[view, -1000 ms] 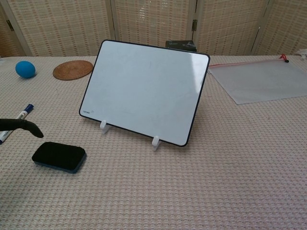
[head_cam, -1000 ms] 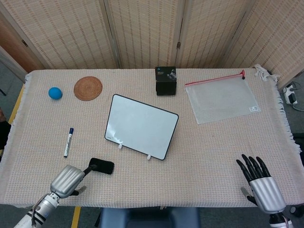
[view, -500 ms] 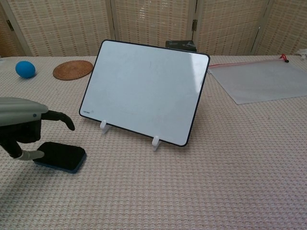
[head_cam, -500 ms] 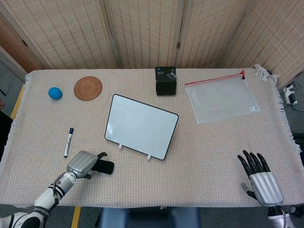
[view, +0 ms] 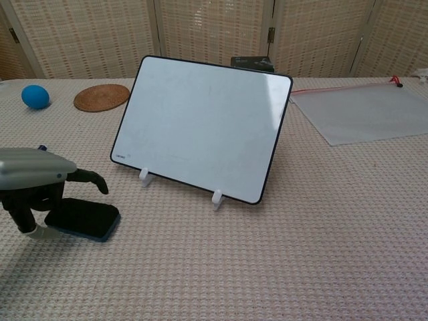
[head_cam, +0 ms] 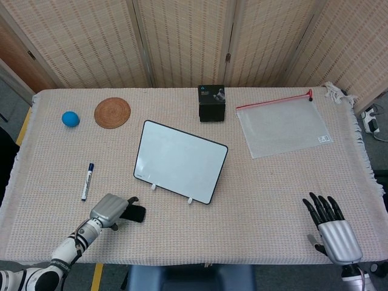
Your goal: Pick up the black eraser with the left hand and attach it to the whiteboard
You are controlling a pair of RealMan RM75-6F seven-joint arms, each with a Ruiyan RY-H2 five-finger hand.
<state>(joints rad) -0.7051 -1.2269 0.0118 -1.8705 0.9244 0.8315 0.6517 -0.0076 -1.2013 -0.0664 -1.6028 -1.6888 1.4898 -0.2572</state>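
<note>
The black eraser [view: 83, 219] lies flat on the table [head_cam: 267, 188] in the lower left of the frame, in front of the whiteboard [head_cam: 180, 160] and apart from it. Over the last second the left hand [head_cam: 111, 210] has come in from the lower left edge and settled over the eraser's left end. In the chest view its fingers [view: 91, 180] arch over the near end, spread and curled down. Whether any of them touches the eraser cannot be told, and it is not lifted. The approach looks done and the grasp is the step in hand; closing and lifting remain, then carrying it to the board. The whiteboard stands tilted on its two white feet, unchanged. The right hand [head_cam: 332, 227] rests in the lower right with fingers apart, holding nothing.
</note>
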